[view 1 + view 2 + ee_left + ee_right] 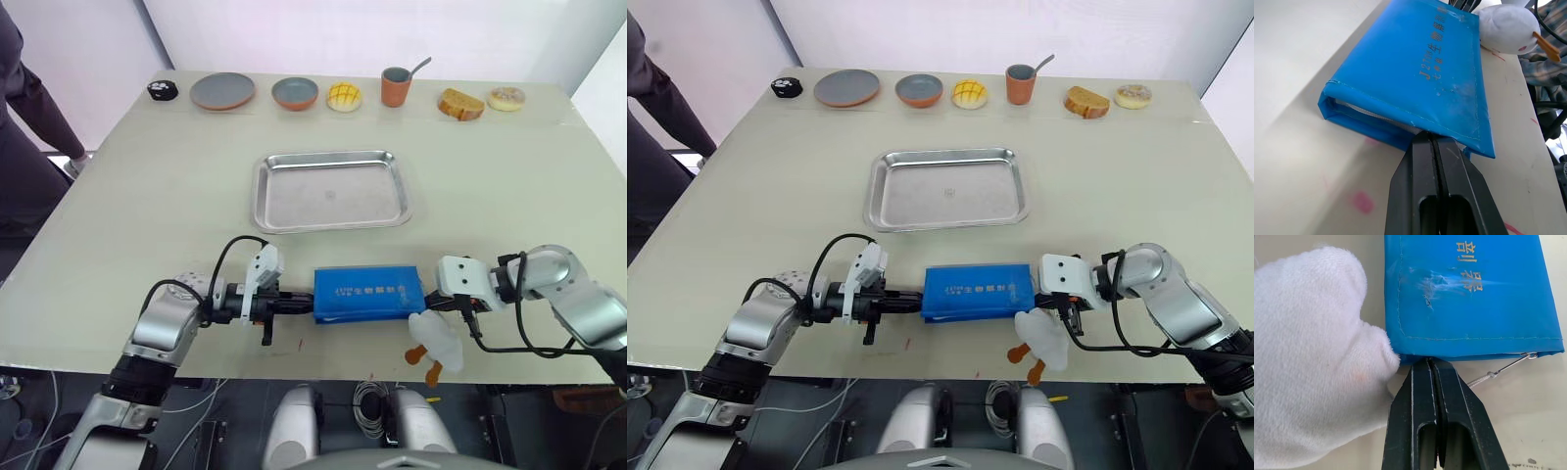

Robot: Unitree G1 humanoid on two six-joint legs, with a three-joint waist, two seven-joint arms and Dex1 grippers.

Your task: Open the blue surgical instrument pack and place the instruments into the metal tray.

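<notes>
While blue surgical instrument pack (368,292) lies closed on tabletop (147,196), left end effector (294,305) and right end effector (427,303) press against opposite ends, fingers together. Opening step; next: open both grippers. Metal tray (331,222) empty.

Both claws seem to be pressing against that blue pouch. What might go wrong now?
The pack lies near the table's front edge, so a pull could drag it off. The white toy touching the right gripper already overhangs and could get knocked down. The tray sits apart, so tools may spill short.
</notes>
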